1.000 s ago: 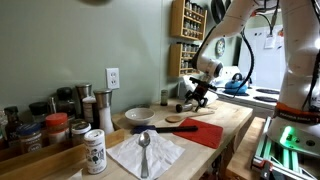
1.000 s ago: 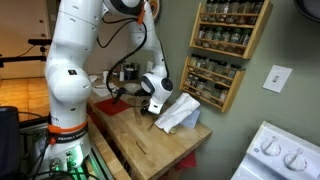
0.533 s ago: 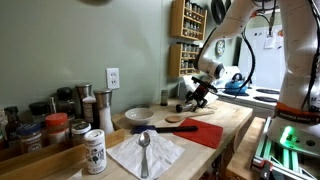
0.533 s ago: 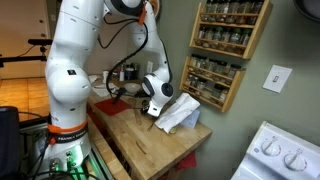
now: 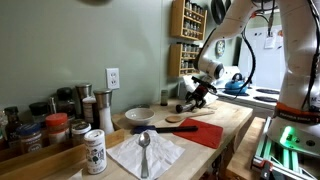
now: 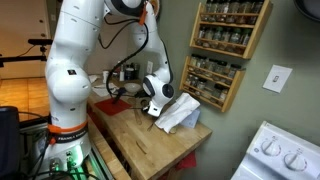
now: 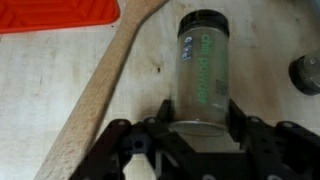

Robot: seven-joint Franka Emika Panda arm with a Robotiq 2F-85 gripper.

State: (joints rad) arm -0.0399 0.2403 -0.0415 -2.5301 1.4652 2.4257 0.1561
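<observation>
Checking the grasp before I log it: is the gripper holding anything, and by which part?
Yes. The gripper is shut on the spice jar, clamping both sides of the end opposite its dark cap.

You are facing a grey-green wall (image 5: 60, 40) where a wooden spice rack (image 5: 190, 22) is hanging. A white outlet (image 5: 113, 77) is sitting beside that rack, lower down. A wooden counter (image 5: 238, 120) is running beneath the rack.

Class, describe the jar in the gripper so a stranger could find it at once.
On the wooden counter, by the red mat, lies a wooden spoon. Right beside it the gripper clamps the jar: a clear cylinder with dark cap and green lettering, unlike its flat neighbours.
</observation>
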